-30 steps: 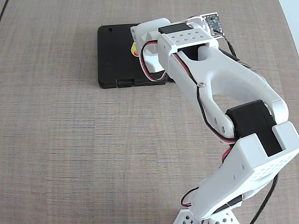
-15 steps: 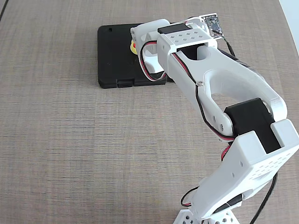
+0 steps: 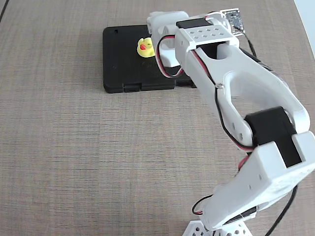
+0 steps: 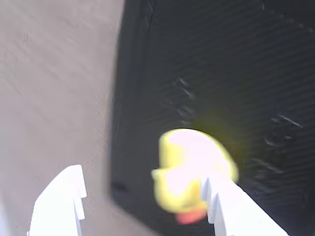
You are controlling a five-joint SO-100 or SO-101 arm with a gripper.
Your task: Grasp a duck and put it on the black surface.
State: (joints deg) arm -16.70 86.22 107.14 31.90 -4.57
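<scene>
The small yellow duck (image 3: 145, 47) with a red-orange beak rests on the flat black case (image 3: 123, 61) at the back of the table. My white gripper (image 3: 155, 39) hangs over the case, just right of the duck in the fixed view. The wrist view is blurred. There the duck (image 4: 192, 167) lies on the black case (image 4: 221, 64) against the right finger (image 4: 231, 206). The left finger (image 4: 61, 199) stands well apart from it, over the table beside the case's edge. The jaws are open and clamp nothing.
The brown woven-pattern tabletop (image 3: 74, 147) surrounds the case. My arm's white links and black motors (image 3: 256, 128) reach from the base at the lower right. A small circuit board (image 3: 232, 18) is mounted on my gripper.
</scene>
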